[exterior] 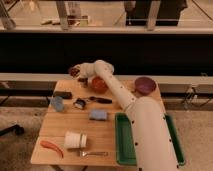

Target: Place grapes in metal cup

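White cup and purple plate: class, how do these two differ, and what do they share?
Colour: the white cup is pale; the purple plate is dark purple. Shape: the cup has tall walls; the plate is flat and wide. Place: the cup sits near-left, the plate far-right. The tool hovers at the far edge, left of the red-orange bowl. Both are round and rest on the table.

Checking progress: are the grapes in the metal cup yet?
Not in. The grapes are at the gripper, above the table's far edge beside the red bowl.
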Robot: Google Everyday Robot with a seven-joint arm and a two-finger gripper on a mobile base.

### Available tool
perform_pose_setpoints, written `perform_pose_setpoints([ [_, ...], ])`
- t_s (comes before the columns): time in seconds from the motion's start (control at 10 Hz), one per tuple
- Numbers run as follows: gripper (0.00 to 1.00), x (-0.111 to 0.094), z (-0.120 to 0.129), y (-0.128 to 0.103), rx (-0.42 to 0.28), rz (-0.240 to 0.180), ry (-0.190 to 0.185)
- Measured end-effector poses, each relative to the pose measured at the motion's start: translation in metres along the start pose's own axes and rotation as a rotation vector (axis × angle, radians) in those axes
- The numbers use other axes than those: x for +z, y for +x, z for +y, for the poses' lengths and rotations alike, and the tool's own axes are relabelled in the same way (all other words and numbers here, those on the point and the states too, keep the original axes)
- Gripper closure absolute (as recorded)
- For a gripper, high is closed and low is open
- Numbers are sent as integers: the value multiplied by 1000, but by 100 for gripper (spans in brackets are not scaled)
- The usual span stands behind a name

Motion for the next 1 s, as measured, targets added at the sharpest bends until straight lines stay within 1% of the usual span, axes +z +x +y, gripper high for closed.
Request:
perform_pose_setpoints([
  [0.4,99,8,0,-2,-6,1,-19],
  [0.5,96,8,-1,-2,-7,1,-23],
  [0.8,65,8,-3,-1,9,12,-36],
  [0.9,58,8,-3,-1,14,14,-37],
  [1.0,45,7,-2,0,27,22,-37],
])
